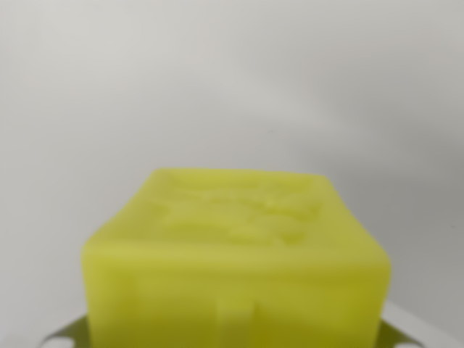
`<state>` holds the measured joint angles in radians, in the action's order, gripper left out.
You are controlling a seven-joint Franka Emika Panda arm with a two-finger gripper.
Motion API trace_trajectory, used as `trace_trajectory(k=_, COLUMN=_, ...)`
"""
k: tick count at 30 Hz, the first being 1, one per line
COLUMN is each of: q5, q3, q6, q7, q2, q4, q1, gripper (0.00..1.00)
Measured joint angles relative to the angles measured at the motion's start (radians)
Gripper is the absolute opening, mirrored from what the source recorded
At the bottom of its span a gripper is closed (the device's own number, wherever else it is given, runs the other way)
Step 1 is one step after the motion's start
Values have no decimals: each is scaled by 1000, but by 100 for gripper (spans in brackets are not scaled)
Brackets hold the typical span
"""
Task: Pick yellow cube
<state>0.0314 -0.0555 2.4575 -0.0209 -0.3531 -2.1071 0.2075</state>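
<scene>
The yellow cube (235,254) fills the lower middle of the wrist view, very close to the camera and blurred. Its top face is uneven, with a shallow raised pattern, and a pale vertical strip shows on its near face at the bottom edge. Pale grey parts stick out from behind the cube at the bottom left (67,335) and bottom right (415,328). They look like pieces of my gripper (235,339) flanking the cube. The fingertips themselves are hidden, so how the jaws stand around the cube does not show.
A plain, featureless white-grey surface (232,80) lies behind and around the cube. No other object or edge is in view.
</scene>
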Motion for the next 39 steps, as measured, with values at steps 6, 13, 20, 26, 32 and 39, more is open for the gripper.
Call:
trace_trajectory(k=6, q5=-3, q3=0, q6=-32, q7=-2, q2=28, q4=3, q1=0, gripper=0)
trace_trajectory(k=13, q5=-7, q3=0, q6=-69, q7=-5, q2=60, q4=10, q1=1, gripper=0)
trace_trajectory(k=20, q5=-10, q3=0, q6=-108, q7=-7, q2=90, q4=18, q1=1, gripper=0)
trace_trajectory(k=26, q5=-12, q3=0, q6=-142, q7=-9, q2=114, q4=28, q1=1, gripper=0)
trace_trajectory(k=32, q5=-15, q3=0, q6=-176, q7=-10, q2=137, q4=39, q1=1, gripper=0)
trace_trajectory(k=39, q5=-17, q3=0, q6=-216, q7=-12, q2=162, q4=54, q1=1, gripper=0)
